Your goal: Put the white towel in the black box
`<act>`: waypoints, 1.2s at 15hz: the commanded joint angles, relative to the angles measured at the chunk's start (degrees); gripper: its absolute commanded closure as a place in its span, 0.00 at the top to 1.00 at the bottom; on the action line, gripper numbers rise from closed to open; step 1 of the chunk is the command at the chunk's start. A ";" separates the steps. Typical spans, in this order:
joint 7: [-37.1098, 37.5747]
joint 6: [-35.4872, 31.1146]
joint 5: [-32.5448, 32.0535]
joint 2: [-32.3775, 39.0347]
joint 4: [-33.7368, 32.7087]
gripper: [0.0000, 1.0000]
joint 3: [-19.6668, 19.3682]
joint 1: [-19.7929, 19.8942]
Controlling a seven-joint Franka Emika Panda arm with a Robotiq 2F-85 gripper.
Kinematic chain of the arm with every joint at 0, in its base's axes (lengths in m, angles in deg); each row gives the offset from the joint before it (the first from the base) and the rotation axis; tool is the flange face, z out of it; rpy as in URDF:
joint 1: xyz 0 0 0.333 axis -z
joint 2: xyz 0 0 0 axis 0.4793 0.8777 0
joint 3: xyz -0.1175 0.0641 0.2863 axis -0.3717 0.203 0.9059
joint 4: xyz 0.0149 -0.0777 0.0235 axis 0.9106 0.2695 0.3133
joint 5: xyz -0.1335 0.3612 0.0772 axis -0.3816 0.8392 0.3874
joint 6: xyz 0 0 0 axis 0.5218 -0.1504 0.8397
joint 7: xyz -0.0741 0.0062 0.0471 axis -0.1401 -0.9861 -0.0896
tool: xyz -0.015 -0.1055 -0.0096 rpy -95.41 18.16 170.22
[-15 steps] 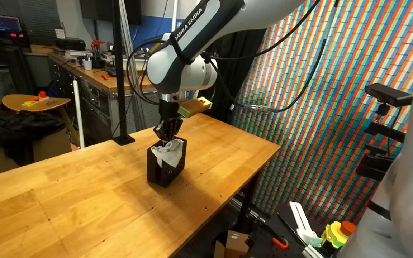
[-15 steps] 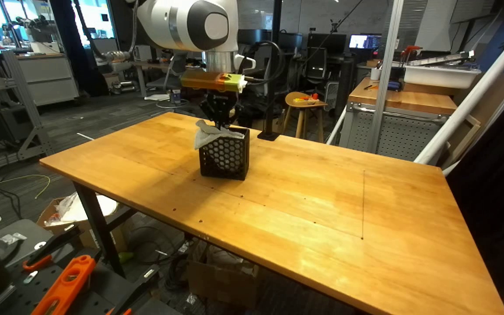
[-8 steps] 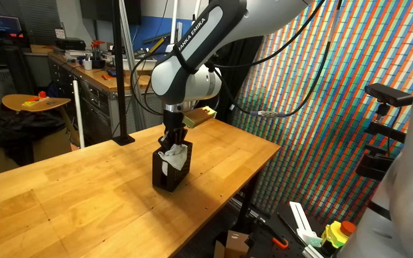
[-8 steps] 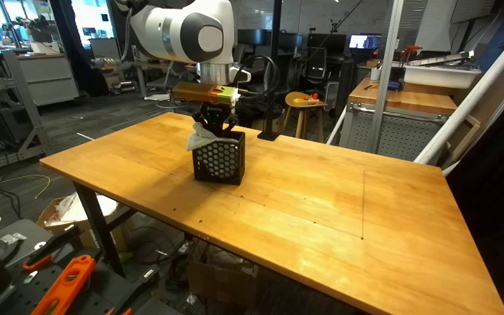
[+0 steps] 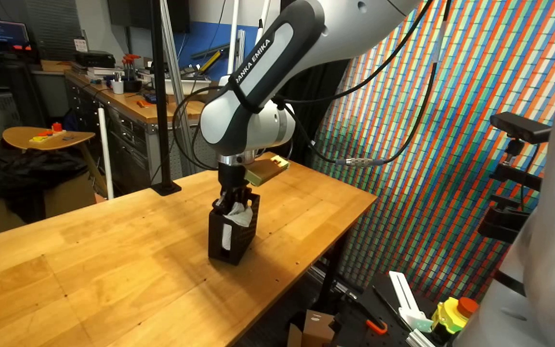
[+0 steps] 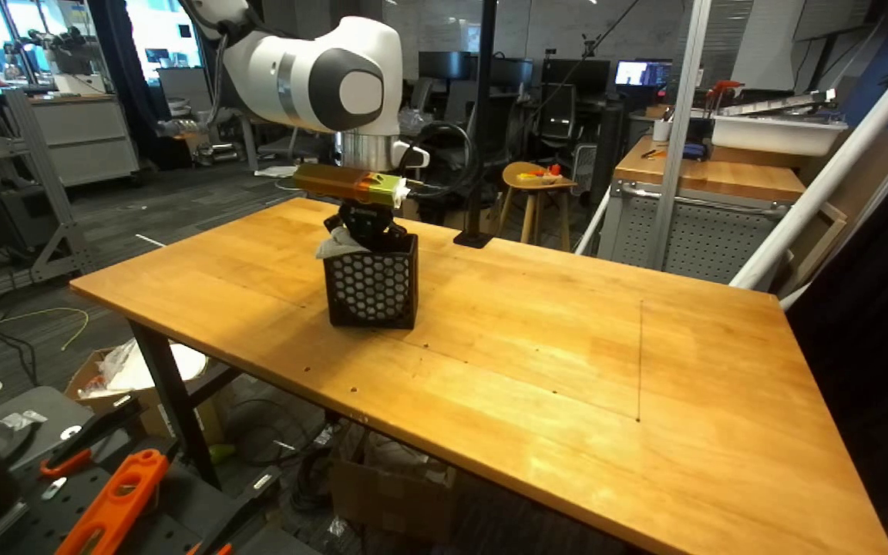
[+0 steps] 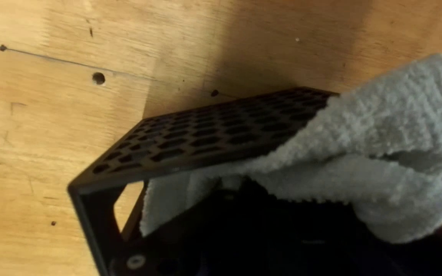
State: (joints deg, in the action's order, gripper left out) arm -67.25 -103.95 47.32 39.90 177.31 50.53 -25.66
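On the table [image 6: 567,331], found the white towel [image 7: 390,126] partly inside the upright black box [image 5: 217,236].
Saw part draped over the honeycomb wall [image 6: 371,287], with more showing through the box's end. Found the claw [image 6: 371,236] partly in the open top, tips hidden; could not tell spread from pinching. Farther back, noticed a wooden stool [image 6: 519,180] and a white bin [image 6: 775,139].
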 commanded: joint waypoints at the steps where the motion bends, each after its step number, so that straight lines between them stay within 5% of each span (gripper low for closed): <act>1: -0.63 0.14 0.68 -1.00 0.17 0.04 0.23 -0.09; 9: 1.64 1.19 -2.01 -7.37 0.51 0.07 -1.23 -0.48; 10: 2.16 1.49 -2.65 -8.45 0.46 0.28 -1.52 -0.58; 13: 3.79 2.14 -4.46 -11.15 0.26 0.42 -1.96 -0.90; 18: 6.12 2.58 -5.13 -14.85 1.06 0.80 -1.69 -1.54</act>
State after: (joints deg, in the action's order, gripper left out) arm -63.83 -102.44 43.68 28.47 177.17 49.27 -26.04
